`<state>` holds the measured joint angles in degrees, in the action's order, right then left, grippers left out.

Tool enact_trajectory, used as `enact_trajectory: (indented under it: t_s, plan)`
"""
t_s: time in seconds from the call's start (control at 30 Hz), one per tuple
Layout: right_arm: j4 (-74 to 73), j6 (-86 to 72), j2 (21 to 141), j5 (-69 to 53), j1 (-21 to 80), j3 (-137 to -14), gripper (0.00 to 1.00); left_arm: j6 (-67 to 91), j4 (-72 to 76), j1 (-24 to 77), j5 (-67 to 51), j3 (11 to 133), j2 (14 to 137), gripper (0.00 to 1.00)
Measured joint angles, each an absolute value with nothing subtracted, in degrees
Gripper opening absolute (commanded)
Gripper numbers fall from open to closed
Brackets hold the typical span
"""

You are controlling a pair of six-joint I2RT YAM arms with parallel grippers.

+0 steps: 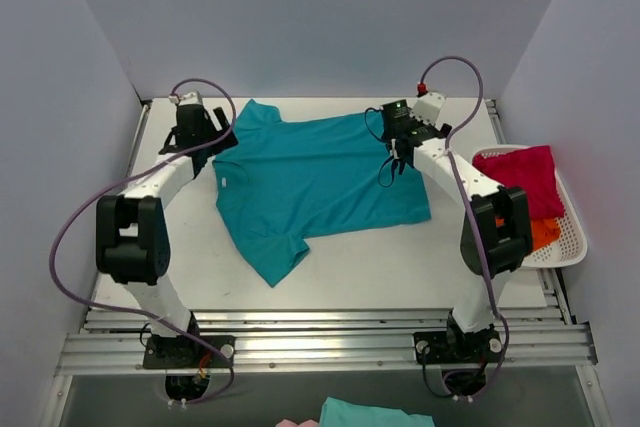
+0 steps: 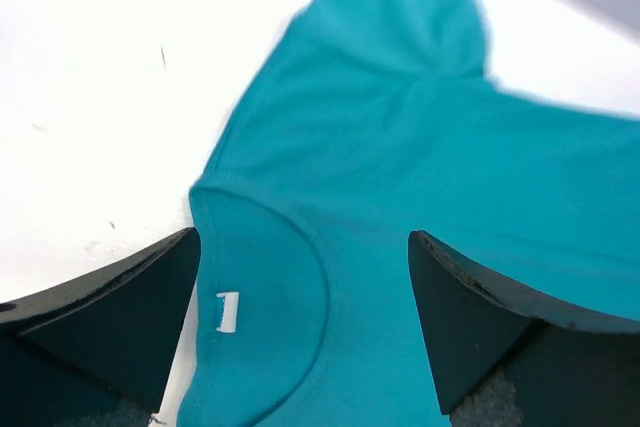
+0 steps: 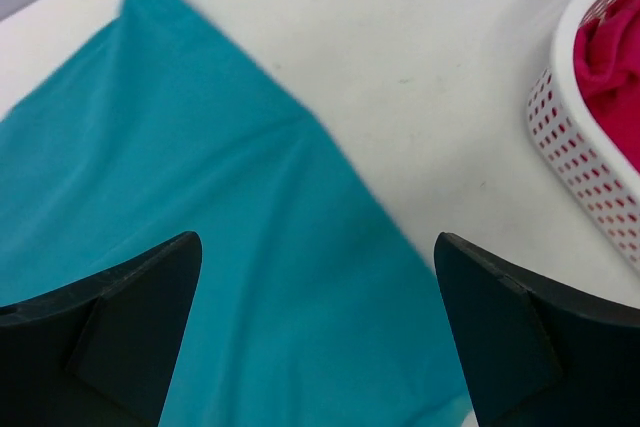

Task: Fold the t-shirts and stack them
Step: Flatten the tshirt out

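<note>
A teal-blue t-shirt lies spread flat on the white table, collar to the left, hem to the right. My left gripper hangs open over the collar; in the left wrist view the neckline and its white label sit between the spread fingers, with nothing held. My right gripper hovers open above the hem's far corner, and the teal cloth shows between its fingers. A crimson-pink t-shirt and an orange one lie bunched in the basket.
The white slatted basket stands at the table's right edge, close to my right arm; its perforated wall shows in the right wrist view. Grey walls close in the back and sides. A teal cloth lies below the front rail.
</note>
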<state>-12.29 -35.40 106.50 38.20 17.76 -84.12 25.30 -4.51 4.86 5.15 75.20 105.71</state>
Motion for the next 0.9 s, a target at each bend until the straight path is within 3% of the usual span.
enact_trajectory:
  t_s: [0.33, 0.73, 0.9]
  plan:
    - [-9.2, -40.5, 83.7, 36.8, 28.2, -64.8, 0.97, 28.2, -3.1, 12.3, 12.6, 64.4, 77.3, 0.94]
    - [-8.4, -43.1, 58.6, 26.2, 31.1, -43.0, 0.96, 43.2, -18.9, 39.8, 24.1, 43.6, 68.5, 0.95]
    - [-8.3, -43.3, 57.0, 22.2, 31.1, -39.4, 0.96, 53.8, -29.6, 53.0, 32.4, 42.6, 62.6, 0.95]
